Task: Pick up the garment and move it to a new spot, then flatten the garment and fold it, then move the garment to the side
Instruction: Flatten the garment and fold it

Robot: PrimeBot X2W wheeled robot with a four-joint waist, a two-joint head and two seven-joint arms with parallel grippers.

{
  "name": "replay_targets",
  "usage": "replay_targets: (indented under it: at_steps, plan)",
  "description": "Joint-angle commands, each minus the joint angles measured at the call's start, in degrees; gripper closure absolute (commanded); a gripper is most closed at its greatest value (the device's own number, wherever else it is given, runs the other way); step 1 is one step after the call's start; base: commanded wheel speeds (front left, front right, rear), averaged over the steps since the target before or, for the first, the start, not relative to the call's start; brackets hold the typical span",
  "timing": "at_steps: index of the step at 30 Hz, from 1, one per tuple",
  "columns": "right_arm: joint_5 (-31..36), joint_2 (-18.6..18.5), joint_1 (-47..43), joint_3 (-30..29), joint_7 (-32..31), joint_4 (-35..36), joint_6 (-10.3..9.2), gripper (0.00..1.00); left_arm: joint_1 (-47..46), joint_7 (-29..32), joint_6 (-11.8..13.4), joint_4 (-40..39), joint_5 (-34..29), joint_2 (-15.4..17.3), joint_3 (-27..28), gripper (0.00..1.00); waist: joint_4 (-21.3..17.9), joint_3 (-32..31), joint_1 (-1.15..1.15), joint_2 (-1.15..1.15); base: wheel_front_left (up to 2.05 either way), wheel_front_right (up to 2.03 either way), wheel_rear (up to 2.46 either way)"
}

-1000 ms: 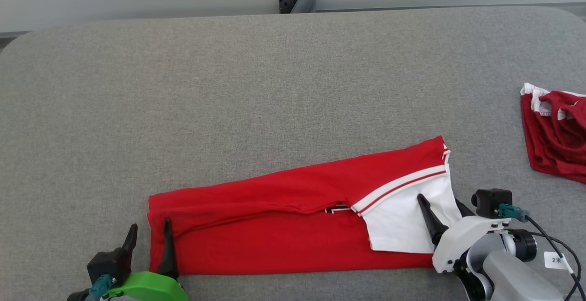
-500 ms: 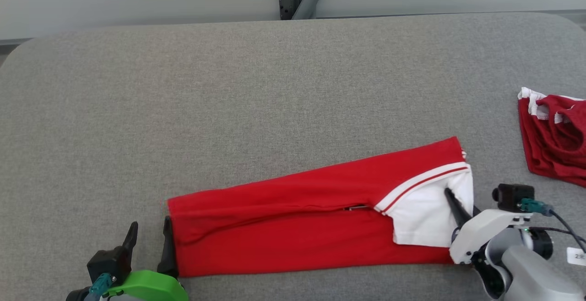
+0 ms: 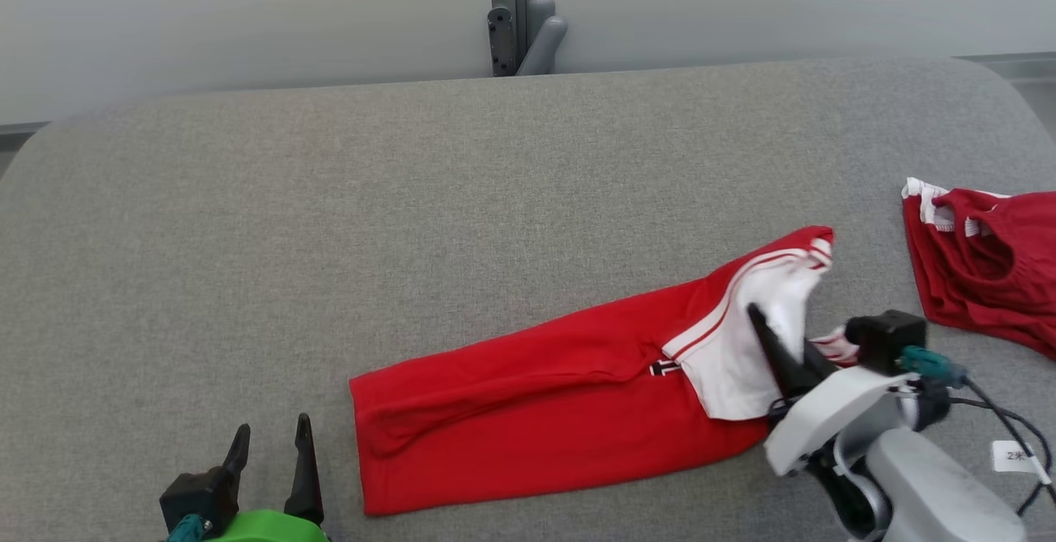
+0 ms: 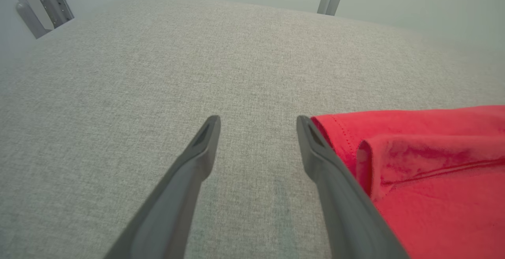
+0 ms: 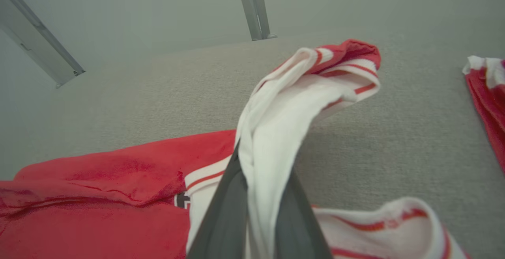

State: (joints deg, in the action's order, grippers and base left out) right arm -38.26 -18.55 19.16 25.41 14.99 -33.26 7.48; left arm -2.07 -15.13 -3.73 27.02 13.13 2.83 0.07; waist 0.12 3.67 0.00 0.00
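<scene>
White cloth sits pinched between the two dark fingers of my right gripper (image 5: 262, 172), jaws narrow and clamped on it. The right wrist view makes that grip plain. From the head camera I see the same gripper (image 3: 763, 327) with one finger laid over the white patch and the other hidden behind the fabric.

My left gripper (image 3: 272, 435) has its jaws wide, with nothing between them, low at the near left of the table (image 3: 412, 195). Its own camera shows the gripper (image 4: 258, 121) over bare grey fabric, with the shirt's (image 4: 434, 180) folded red hem just past one finger. The head view shows a gap between the two.

I count two grippers, two red garments and one table. The shirt (image 3: 536, 410) lies near the front edge, right of centre. Its long axis runs from near left to far right, with the red hem end toward my left gripper. The white, red-striped end is lifted off the table at my right gripper, while the red body (image 5: 98, 196) lies flat. The second red garment (image 3: 990, 278) is bunched at the far right edge, well apart, with its white trim (image 5: 481, 66) showing.
</scene>
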Motion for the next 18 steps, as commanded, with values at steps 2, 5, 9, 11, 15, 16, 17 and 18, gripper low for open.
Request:
replay_targets:
  at_steps: [2,5,9,11,15,16,17,18]
  plan:
    - [-0.5,0.1,-0.7,6.2,-0.3,6.0,0.01,1.00,0.9,0.0,-0.4,0.1,-0.3,0.2,-0.3,0.00,0.4,-1.2,0.00,0.00,0.00,0.00,0.00]
    - [-1.9,0.5,0.1,11.8,-2.7,11.2,0.01,1.00,1.0,0.0,-0.3,0.3,0.4,0.2,-1.3,0.00,1.7,-1.5,0.00,0.00,0.00,0.00,0.00]
    - [-2.8,1.9,1.8,15.8,-5.1,13.4,0.01,1.00,0.9,0.0,-0.4,0.6,0.8,0.2,-2.7,0.00,4.1,-1.5,0.00,0.00,0.00,0.00,0.00]
    - [-2.8,3.2,2.7,17.7,-6.2,13.0,0.01,1.00,0.5,0.0,-0.5,0.8,0.9,0.2,-3.9,0.00,6.6,-1.4,0.00,0.00,0.00,0.00,0.00]
    - [-2.1,7.1,5.7,20.6,-7.1,7.9,0.01,1.00,0.2,0.0,-0.6,1.0,1.5,0.2,-7.1,0.00,13.8,-0.9,0.00,0.00,0.00,0.00,0.00]
    - [-1.6,7.7,6.4,20.7,-6.8,6.3,0.01,1.00,0.1,0.0,-0.6,0.9,1.6,0.2,-7.6,0.00,15.2,-0.7,0.00,0.00,0.00,0.00,0.00]
    - [-1.6,8.6,6.8,20.4,-6.5,4.4,0.00,1.00,0.1,0.0,-0.5,1.0,1.7,0.2,-8.1,0.00,16.6,-0.5,0.00,0.00,0.00,0.00,0.00]
    - [-1.0,9.2,7.3,20.5,-6.5,2.5,0.01,1.00,0.1,0.0,-0.6,1.1,1.8,0.2,-8.8,0.00,18.1,-0.2,0.00,0.00,0.00,0.00,0.00]
